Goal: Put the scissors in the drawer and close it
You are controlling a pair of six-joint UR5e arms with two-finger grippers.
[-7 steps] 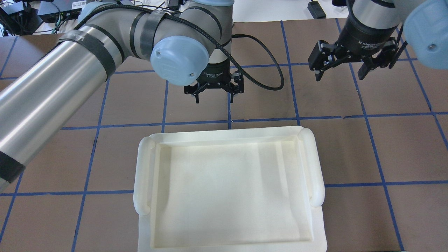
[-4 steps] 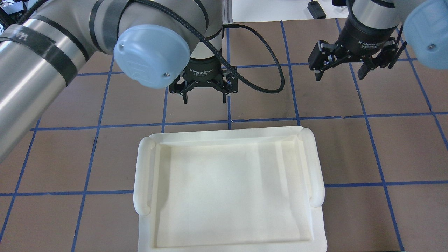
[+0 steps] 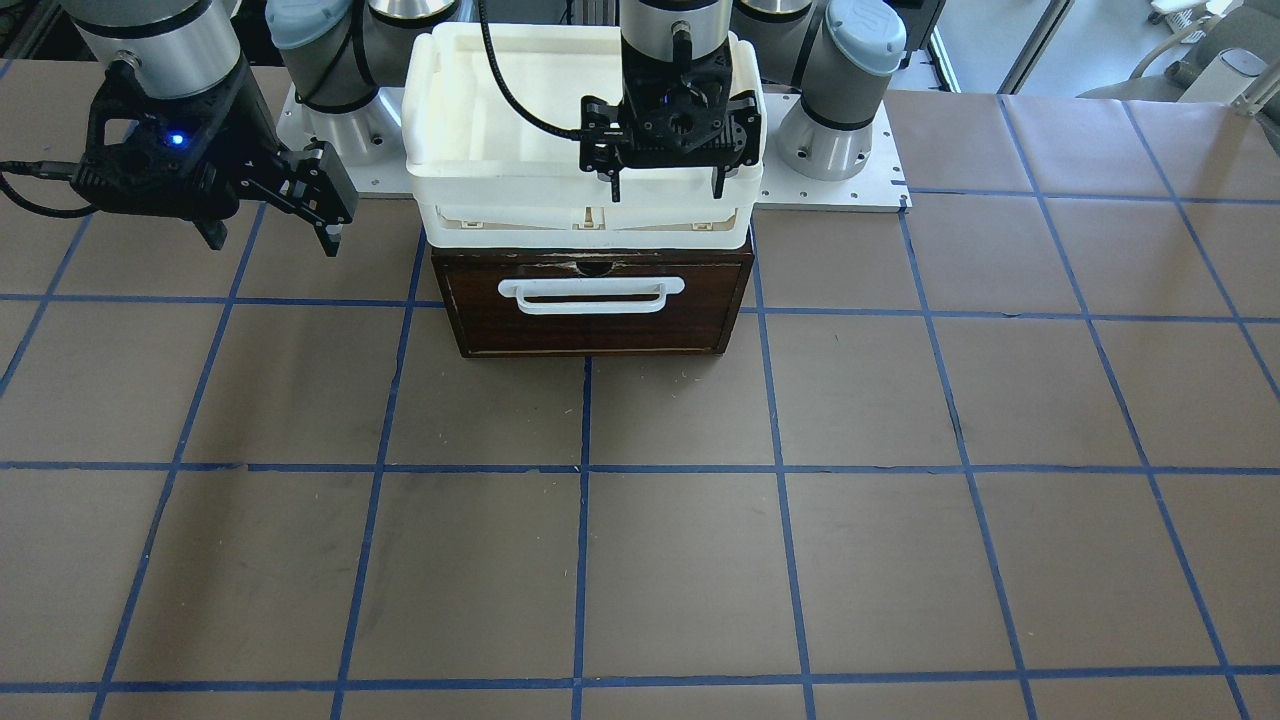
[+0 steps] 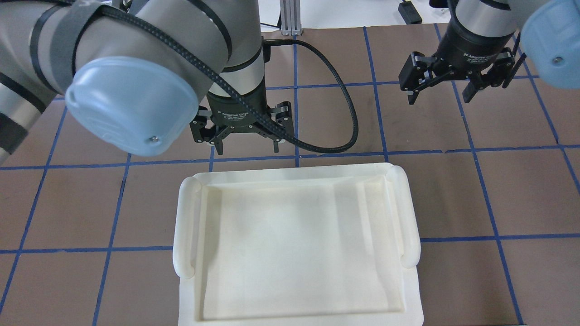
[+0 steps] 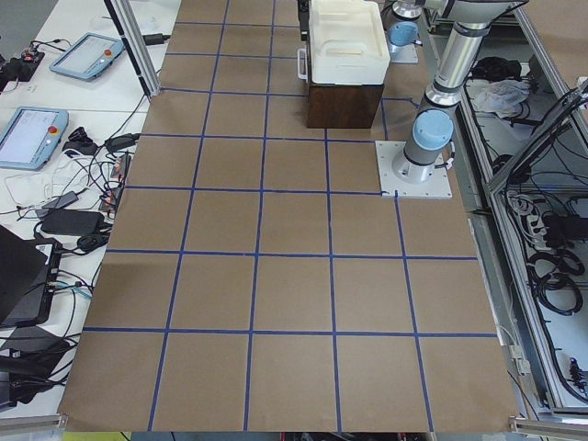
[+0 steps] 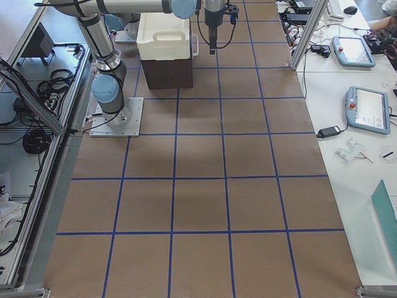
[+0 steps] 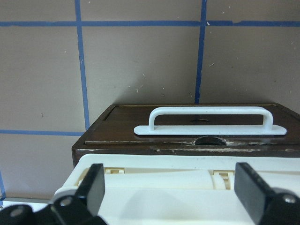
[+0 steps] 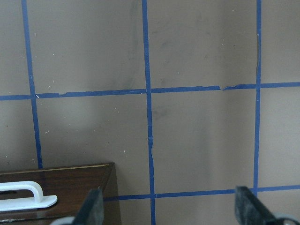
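Note:
The drawer (image 3: pixel 600 330) has a dark brown front and a white bar handle (image 3: pixel 590 295), and it sits pushed in flush with its cabinet. It also shows in the left wrist view (image 7: pixel 140 123). No scissors show in any view. My left gripper (image 4: pixel 248 151) is open and empty, and hovers above the drawer's front edge, also seen in the front-facing view (image 3: pixel 665 192). My right gripper (image 4: pixel 438 99) is open and empty, and hangs above the table to the drawer's side, also in the front-facing view (image 3: pixel 272 243).
A white plastic bin (image 4: pixel 186 226) sits on top of the drawer cabinet and hides its top. The table is brown with blue tape lines. The arm bases stand on a plate (image 3: pixel 850 185) behind the cabinet.
My left arm has swung toward the left and drawn back, bringing its open gripper closer to the bin's far edge. The right arm has not moved.

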